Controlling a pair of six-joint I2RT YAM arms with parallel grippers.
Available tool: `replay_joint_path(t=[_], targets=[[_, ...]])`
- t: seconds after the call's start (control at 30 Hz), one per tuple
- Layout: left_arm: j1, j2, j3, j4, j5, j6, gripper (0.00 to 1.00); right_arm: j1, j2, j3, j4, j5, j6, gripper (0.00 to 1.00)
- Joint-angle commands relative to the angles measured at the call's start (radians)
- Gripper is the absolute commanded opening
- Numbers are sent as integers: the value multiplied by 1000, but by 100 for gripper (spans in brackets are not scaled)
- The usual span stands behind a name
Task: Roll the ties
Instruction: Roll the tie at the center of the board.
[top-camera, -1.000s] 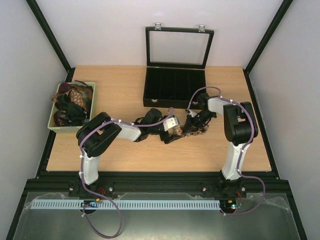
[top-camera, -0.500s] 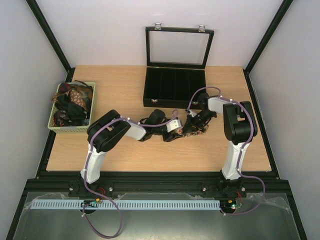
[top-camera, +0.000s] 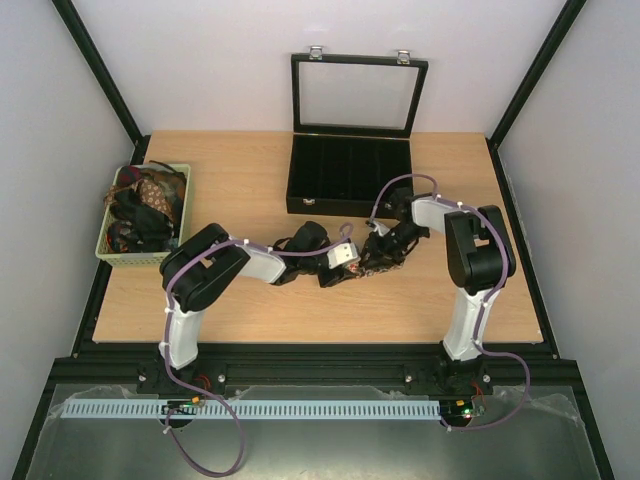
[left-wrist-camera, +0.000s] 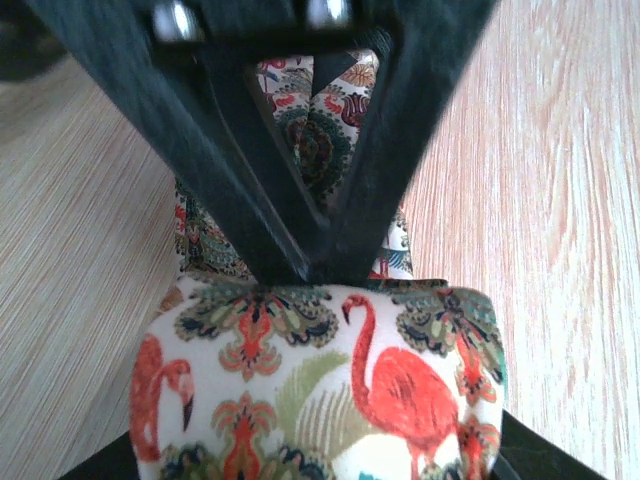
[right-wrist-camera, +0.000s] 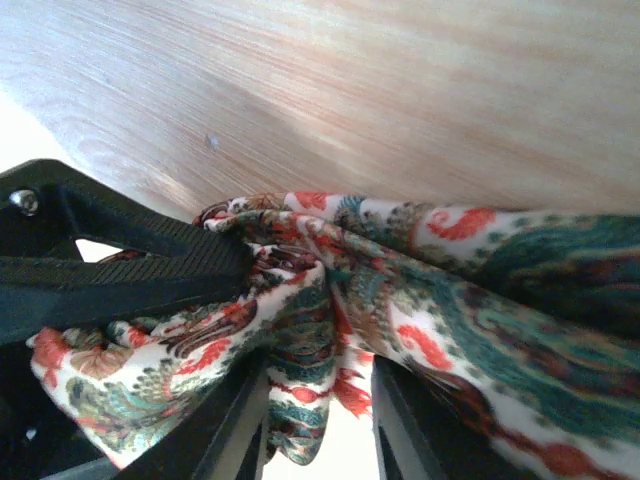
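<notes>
The rolling step is underway near the middle of the counter: the tie sits bunched between the left tool and right tool, each with jaws partly apart on cloth and I cannot tell whether either grips; the next move likely calls for one firm pinch and a turn.

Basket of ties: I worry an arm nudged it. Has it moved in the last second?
No. The basket keeps its spot at the left of the table, with the same gap to the black case.

surface: wooden table | on it: green basket, black case, tie
</notes>
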Motion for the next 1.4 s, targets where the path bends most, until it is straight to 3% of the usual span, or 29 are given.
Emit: replay_joint_path(t=[0.0,0.17,0.3,0.43,0.67,0.77,0.8,0.93,1.1,1.37], targets=[[-4,25,-23,-216,-78,-9,31,-66,-8,51,-90,67,-44,38],[-4,54,13,-271,-108,-24,31,-76,-68,65,-142,-81,-100,52],[-4,64,30,-288,-111,-42,32,-64,-88,53,-144,-201,-66,53],[-9,72,40,-297,-112,-59,33,-29,-66,36,-135,-196,-60,52],[-15,73,35,-300,-115,-60,35,-13,3,49,-99,-86,-73,35],[-17,76,42,-300,-117,-67,35,-14,13,67,-96,-69,-93,7],[-17,74,44,-300,-117,-68,36,-15,15,72,-96,-57,-100,2],[-13,73,51,-293,-117,-59,45,-27,23,67,-91,3,-128,1],[5,32,59,-220,-64,-59,69,-34,36,24,-55,99,-124,1],[10,-21,86,-86,18,-122,82,-37,54,-8,9,235,-96,1]])
